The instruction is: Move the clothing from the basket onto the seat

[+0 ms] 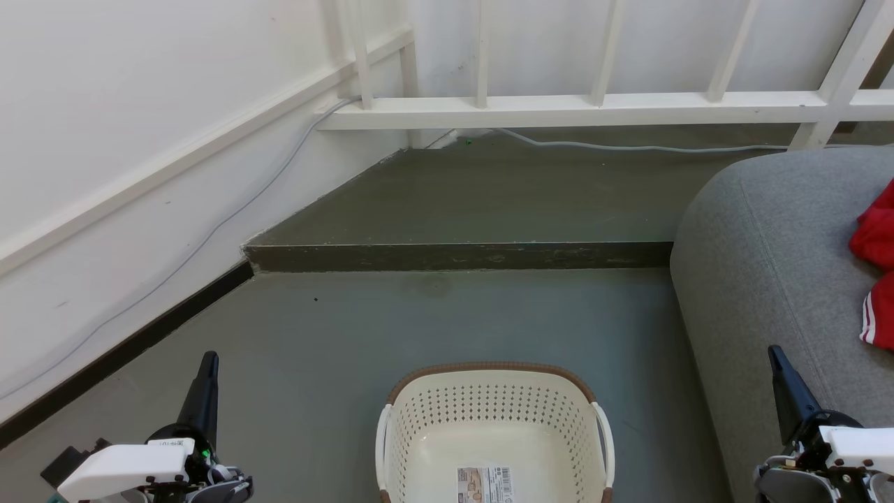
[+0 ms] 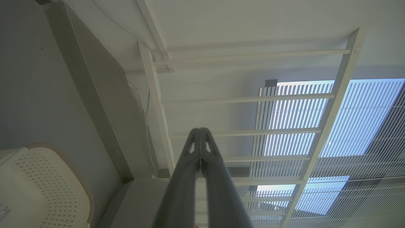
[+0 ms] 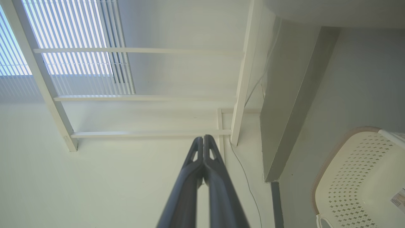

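At six o'clock we see the basket [image 1: 493, 368] on the floor [image 1: 335, 335], a paper label [image 1: 485, 483] on its bottom. At three, the clothing [image 1: 877, 279] lies on the seat [image 1: 761, 279]. Our left gripper [image 1: 209, 360] at seven and right gripper [image 1: 774, 353] at five point up, fingers together.

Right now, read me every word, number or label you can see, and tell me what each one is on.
No text is legible.
The paper label inside the basket: barcode and small print, too small to read.
The small white sticker behind the left hand: too small to read.
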{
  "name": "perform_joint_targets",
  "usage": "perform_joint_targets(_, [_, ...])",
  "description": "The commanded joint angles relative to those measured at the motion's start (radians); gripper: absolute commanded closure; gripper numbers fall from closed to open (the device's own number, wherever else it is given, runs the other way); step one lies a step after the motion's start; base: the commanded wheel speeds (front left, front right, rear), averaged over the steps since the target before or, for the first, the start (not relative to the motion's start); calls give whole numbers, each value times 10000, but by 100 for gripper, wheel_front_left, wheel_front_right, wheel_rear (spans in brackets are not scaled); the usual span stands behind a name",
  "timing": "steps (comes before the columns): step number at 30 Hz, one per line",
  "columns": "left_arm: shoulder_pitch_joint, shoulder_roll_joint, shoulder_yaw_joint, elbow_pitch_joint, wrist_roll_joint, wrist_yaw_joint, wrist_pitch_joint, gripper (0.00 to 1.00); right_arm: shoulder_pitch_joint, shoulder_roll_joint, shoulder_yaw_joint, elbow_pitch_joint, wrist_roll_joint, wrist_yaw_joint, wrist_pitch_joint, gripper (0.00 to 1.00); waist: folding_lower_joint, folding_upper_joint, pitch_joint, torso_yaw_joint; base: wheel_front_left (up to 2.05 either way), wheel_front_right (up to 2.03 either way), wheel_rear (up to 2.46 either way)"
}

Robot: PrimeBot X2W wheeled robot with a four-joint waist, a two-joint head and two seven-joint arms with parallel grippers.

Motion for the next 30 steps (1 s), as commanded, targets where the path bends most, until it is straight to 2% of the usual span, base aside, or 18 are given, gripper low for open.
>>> perform_joint_targets(1, [-566,116,324,-282,-39,-75,61,100,-366,-104,172,-322,113,44,78,100,0,-1,0,0,0,0,0])
perform_joint_targets(30, [-566,116,324,-283,-39,-75,61,100,-366,-104,172,-322,114,44,77,100,0,-1,0,0,0,0,0])
